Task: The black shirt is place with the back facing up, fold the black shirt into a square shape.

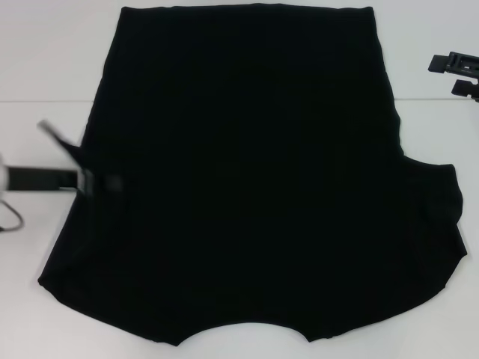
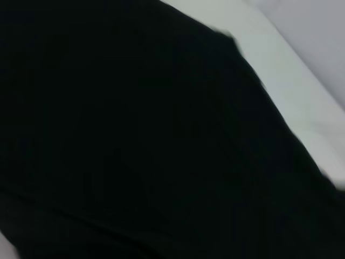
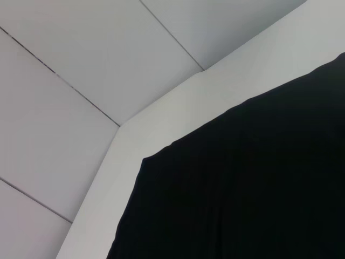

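The left gripper is at the left side of the head view, about halfway down, right at the left edge of the big, soft, plain black shirt. It looks blurry, and its tip blends into the dark cloth, so I cannot tell if it is shut on nothing or pinching the shirt. Its arm comes in from the left edge of the frame, and a thin dark cable hangs below it in the lower left. The black shirt lies flat and fills most of the middle of the head view. Its straight hem is at the top of the frame, and a curved neck cut is at the bottom middle. One short sleeve sticks out at the right side, lower down. The left side has no sleeve sticking out. The shirt lies on a flat white table. In the left wrist view the black cloth fills almost the whole frame. The right gripper is at the upper right edge of the head view, above the white table and apart from the shirt, and it is open. The right wrist view shows a corner of the black shirt on the white table.
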Robot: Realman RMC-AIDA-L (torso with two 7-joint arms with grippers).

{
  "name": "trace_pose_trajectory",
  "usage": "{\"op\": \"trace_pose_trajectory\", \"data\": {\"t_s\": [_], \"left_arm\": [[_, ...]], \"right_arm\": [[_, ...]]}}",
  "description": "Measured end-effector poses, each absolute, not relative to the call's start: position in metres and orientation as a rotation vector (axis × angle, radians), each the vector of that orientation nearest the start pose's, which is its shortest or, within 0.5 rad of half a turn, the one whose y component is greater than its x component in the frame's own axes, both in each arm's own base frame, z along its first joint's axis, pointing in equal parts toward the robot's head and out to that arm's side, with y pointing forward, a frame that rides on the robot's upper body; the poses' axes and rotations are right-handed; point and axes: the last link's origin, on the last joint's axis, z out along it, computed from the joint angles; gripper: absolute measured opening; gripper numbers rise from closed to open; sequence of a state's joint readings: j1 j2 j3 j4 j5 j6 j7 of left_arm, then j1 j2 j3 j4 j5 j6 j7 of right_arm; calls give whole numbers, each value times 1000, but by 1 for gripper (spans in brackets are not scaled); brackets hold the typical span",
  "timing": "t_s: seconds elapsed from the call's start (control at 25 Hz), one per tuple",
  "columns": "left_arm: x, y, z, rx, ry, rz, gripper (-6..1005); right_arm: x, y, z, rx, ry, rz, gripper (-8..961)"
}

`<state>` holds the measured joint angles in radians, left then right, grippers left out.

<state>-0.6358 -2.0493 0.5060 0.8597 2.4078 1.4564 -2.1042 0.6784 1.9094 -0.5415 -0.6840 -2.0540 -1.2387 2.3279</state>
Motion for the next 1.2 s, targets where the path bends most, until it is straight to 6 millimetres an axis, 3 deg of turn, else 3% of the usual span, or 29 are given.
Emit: {"op": "trace_pose_trajectory", "data": {"t_s": [0.12, 0.32, 0.48, 0.6, 0.72, 0.92, 1.2], "left_arm": [[-278, 367, 40, -2472, -1181, -258, 40], [-287, 361, 58, -2400, -1167, -313, 71], [-284, 347, 61, -2499, -1101, -350, 96], [-289, 345, 70, -2444, -1134, -405, 115], [-298, 343, 81, -2363, -1247, -499, 296], [-297, 331, 81, -2429, -1274, -540, 528], [-301, 328, 76, -2415, -1284, -550, 737]], "right_arm": [[272, 426, 110, -1969, 1546, 827, 844], [275, 426, 112, -1955, 1542, 823, 842], [275, 426, 113, -1953, 1542, 822, 839], [274, 427, 113, -1954, 1541, 825, 838], [272, 427, 111, -1970, 1541, 812, 836], [278, 418, 112, -2031, 1567, 731, 833], [302, 385, 119, -2099, 1764, 395, 829]]}}
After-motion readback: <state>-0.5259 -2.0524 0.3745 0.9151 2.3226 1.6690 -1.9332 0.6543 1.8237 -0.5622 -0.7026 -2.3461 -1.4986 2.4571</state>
